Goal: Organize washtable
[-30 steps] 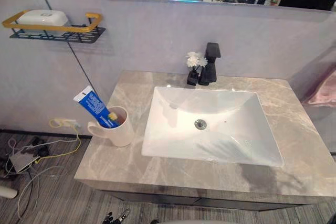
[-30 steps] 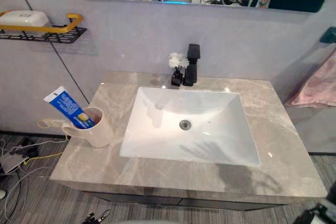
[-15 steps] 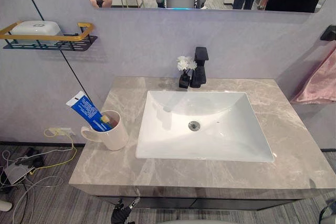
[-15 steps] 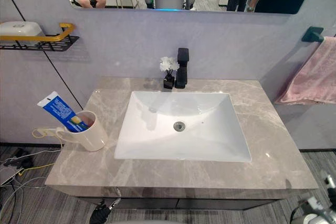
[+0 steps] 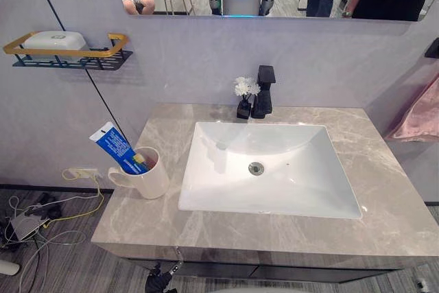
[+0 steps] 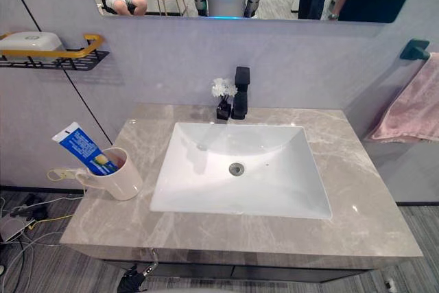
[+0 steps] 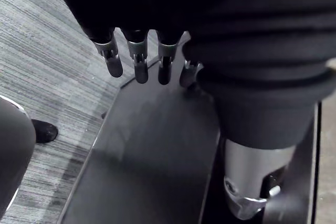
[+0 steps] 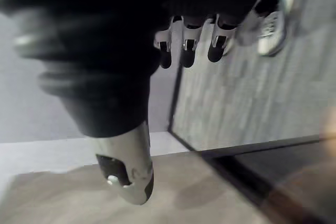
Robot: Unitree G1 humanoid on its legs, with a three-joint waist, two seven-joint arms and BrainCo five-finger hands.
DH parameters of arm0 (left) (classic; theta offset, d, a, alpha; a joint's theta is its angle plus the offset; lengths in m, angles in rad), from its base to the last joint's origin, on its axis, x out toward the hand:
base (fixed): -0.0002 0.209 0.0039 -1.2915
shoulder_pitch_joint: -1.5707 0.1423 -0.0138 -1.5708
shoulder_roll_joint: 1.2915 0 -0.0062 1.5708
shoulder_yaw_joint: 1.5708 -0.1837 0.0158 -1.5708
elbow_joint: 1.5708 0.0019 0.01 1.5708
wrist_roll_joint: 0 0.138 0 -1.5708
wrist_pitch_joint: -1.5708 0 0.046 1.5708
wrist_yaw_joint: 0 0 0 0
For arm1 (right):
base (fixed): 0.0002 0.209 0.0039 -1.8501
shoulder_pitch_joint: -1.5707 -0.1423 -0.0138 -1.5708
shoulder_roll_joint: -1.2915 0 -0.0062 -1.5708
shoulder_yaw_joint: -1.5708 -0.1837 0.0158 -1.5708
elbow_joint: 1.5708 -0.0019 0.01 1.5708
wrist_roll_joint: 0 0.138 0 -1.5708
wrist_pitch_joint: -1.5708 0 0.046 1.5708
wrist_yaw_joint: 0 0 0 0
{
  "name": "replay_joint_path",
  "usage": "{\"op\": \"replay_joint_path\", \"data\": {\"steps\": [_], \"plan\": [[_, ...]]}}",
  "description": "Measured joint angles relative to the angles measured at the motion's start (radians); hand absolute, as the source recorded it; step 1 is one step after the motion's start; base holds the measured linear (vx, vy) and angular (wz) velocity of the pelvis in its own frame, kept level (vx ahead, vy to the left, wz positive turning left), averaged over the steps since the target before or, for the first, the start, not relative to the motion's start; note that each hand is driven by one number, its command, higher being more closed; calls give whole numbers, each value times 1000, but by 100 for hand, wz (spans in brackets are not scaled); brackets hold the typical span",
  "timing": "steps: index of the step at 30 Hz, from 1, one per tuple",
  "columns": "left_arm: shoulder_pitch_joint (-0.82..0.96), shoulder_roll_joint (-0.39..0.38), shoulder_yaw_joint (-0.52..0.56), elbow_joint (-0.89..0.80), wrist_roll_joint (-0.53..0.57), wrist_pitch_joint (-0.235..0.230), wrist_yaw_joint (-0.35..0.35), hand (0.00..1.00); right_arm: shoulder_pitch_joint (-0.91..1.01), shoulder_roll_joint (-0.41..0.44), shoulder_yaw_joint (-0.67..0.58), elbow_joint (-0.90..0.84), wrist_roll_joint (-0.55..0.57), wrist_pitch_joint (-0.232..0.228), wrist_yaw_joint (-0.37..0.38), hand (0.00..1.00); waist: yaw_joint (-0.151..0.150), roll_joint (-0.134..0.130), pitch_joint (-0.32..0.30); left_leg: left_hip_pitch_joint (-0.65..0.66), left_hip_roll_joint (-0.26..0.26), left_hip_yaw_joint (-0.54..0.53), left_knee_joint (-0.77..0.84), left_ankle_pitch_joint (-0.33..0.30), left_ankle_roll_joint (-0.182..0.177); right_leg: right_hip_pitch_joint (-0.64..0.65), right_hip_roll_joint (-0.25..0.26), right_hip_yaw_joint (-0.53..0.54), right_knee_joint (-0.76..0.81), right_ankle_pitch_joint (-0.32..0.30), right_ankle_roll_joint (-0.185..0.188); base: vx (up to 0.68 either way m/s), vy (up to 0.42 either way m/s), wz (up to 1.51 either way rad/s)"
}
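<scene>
The grey marble washtable (image 5: 392,193) holds a white rectangular sink (image 5: 209,183). At its left end stands a cream mug (image 5: 152,178) with a blue toothpaste tube (image 5: 113,145) leaning out of it. Behind the basin are a black faucet (image 5: 265,91) and a small black vase of white flowers (image 5: 243,98). My left hand (image 7: 139,64) hangs low in front of the dark cabinet, fingers straight and holding nothing. My right hand (image 8: 184,48) hangs beside the washtable over the floor, fingers relaxed and empty.
A black and yellow wall shelf (image 5: 75,58) at upper left carries a white soap box (image 5: 53,39). A pink towel (image 6: 411,111) hangs on the right wall. Cables and a power strip (image 5: 31,219) lie on the floor at the left. A person's shoe (image 8: 273,22) is near my right hand.
The whole picture has shifted, so the camera has moved. The mug, toothpaste, vase and faucet stand where they were.
</scene>
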Motion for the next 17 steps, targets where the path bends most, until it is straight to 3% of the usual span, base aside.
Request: {"op": "replay_joint_path", "data": {"steps": [6,12,17], "plan": [[-14,2,-4,23,1,-2,-4,0,-14,-1,115,198,-81,48,116,0,4,7,4,1,0,7,-6,-1,0,0,2,4,-3,2,-3,-19,1,-3],[-28,22,-33,63,4,-10,-6,0,-36,-6,203,366,-211,68,169,0,5,8,10,4,-8,-34,-19,2,1,24,-2,-33,-22,3,-2,57,-4,18],[-47,32,-43,84,25,-16,-6,0,-88,-10,290,435,-249,78,184,0,4,6,39,8,-18,-75,-18,2,1,56,-2,-66,-45,4,-2,42,-8,18]]}}
